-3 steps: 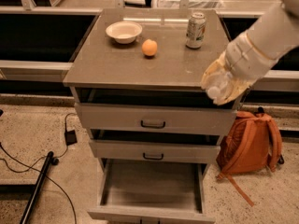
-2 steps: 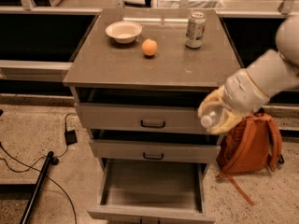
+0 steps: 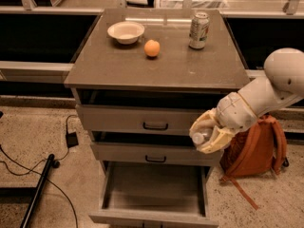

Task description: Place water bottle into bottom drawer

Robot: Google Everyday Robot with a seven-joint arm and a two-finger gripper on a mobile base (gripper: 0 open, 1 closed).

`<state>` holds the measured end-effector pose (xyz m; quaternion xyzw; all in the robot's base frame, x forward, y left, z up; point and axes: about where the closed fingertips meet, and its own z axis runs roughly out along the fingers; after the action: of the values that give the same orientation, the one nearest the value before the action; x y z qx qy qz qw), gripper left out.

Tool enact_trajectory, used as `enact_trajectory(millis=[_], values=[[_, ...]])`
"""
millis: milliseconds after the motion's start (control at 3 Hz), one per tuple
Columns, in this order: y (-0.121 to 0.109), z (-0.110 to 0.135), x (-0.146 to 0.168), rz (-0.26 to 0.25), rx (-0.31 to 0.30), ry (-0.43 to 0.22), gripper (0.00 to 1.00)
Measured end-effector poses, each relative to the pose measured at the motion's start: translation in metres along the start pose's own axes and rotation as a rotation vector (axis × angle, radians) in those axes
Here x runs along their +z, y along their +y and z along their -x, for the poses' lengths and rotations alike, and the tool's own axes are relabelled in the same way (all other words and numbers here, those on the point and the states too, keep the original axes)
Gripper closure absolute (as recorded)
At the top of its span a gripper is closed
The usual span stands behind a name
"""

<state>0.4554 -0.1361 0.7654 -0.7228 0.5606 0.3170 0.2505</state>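
My gripper (image 3: 209, 134) is shut on the water bottle (image 3: 200, 131), a small clear plastic bottle whose white cap end points left. It hangs in front of the right end of the two upper drawers, above the right side of the bottom drawer (image 3: 154, 186). That drawer is pulled out, with a plain grey floor showing. My pale arm (image 3: 266, 96) reaches in from the right.
On the cabinet top (image 3: 156, 63) stand a white bowl (image 3: 126, 32), an orange (image 3: 152, 48) and a silver-green soda can (image 3: 199, 30). An orange backpack (image 3: 259, 148) leans to the cabinet's right. Cables and a black pole (image 3: 40, 186) lie on the floor at left.
My gripper has come down with the bottle from the cabinet top's right edge, now hanging lower and slightly left in front of the upper drawers.
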Motion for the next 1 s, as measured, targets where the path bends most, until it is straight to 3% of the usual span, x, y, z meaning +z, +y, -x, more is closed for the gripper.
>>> enact_trajectory(millis=[333,667,1000], values=[[-0.001,0.001,0.001,-0.001,-0.001,-0.008,1.00],[-0.010,-0.013,0.026,0.034,0.026,-0.120,1.00],[-0.015,-0.027,0.078,0.011,0.046,-0.423,1.00]])
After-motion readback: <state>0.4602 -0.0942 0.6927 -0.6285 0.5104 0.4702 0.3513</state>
